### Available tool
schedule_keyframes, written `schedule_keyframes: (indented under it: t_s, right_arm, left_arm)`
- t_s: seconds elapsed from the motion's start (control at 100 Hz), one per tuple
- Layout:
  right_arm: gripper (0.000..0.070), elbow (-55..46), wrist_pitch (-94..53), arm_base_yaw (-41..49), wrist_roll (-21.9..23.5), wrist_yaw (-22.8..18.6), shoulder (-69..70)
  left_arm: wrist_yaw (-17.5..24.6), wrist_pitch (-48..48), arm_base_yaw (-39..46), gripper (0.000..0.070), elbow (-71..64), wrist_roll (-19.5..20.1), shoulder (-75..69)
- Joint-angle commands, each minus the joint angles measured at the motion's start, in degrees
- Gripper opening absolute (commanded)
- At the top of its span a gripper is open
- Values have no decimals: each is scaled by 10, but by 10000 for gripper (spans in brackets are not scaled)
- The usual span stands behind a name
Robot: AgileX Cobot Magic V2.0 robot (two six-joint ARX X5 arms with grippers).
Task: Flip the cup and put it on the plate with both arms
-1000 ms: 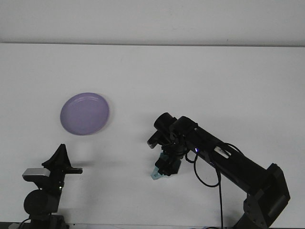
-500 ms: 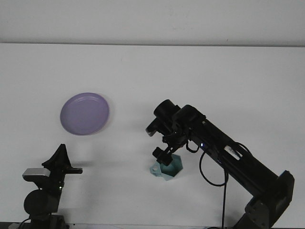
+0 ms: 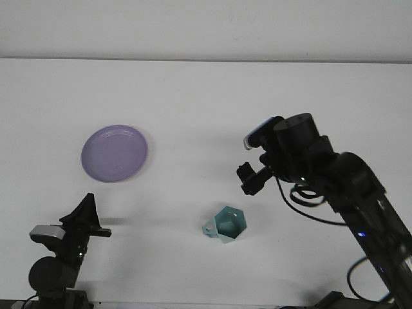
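A teal cup (image 3: pixel 226 225) with a faceted rim rests on the white table, its opening showing upward and its handle pointing left. My right gripper (image 3: pixel 250 179) hangs above and to the right of it, open, with nothing between its fingers and a clear gap to the cup. The purple plate (image 3: pixel 114 153) lies flat at the left, with nothing on it. At the bottom left, my left gripper (image 3: pixel 87 219) stays low near the front edge, below the plate and well apart from the cup.
The table's far edge (image 3: pixel 206 60) meets a pale wall at the back. The right arm and its cables (image 3: pixel 309 196) stretch from the bottom right corner toward the middle.
My right gripper let go of the cup and rose up and to the right. The cup now rests on the table by itself. The left arm barely moved.
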Motion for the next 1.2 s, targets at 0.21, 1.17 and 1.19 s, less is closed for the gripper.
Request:
schedule_keyframes:
  t_s: [0.21, 1.17, 1.19]
  right_arm:
    - [530, -285, 230, -21, 43, 70, -240]
    - [522, -712, 440, -45, 72, 236, -701]
    - [522, -712, 440, -45, 72, 236, -701]
  left_arm:
    - [71, -43, -2, 12, 128, -21, 87]
    - [213, -494, -282, 400, 737, 199, 795]
    - [213, -500, -289, 400, 747, 202, 807]
